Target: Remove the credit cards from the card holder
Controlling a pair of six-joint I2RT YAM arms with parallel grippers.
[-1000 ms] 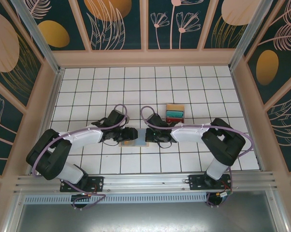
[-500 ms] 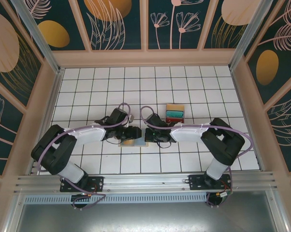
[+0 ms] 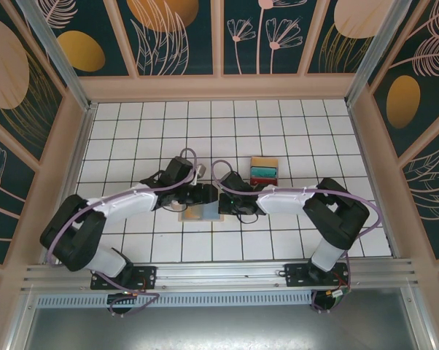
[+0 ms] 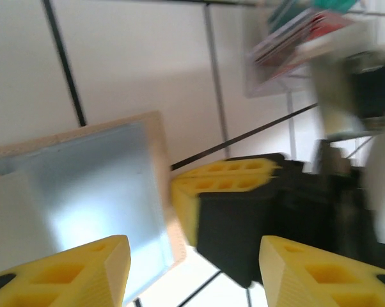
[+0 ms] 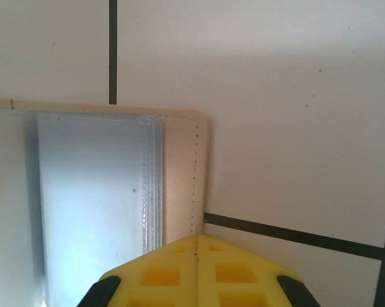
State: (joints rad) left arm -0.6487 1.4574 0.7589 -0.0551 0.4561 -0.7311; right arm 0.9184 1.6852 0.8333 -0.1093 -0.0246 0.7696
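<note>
The tan card holder (image 3: pixel 196 214) lies open and flat on the tiled floor between both grippers. A stack of bluish clear plastic sleeves sits in it, inside the stitched tan rim (image 5: pixel 183 173). My right gripper (image 5: pixel 196 246) is shut, its joined yellow tips resting on the holder's right edge. My left gripper (image 4: pixel 192 275) hovers open over the holder's corner (image 4: pixel 160 166), one finger (image 4: pixel 71 272) above the bluish sleeves (image 4: pixel 84 192), nothing clamped. The right gripper's fingers (image 4: pixel 224 178) lie just beyond that corner. In the top view the left gripper (image 3: pixel 203 195) and the right gripper (image 3: pixel 221 206) almost meet.
A stack of coloured cards (image 3: pixel 263 170), teal and red among them, lies one tile behind the right gripper, blurred in the left wrist view as the stack (image 4: pixel 301 29). Peach walls (image 3: pixel 219 87) fence the white tiled floor, with open tiles behind and at both sides.
My left gripper has swung right and a little away from the bases, coming over the holder close to the right gripper. The right arm has stayed put, shut on the holder's edge.
</note>
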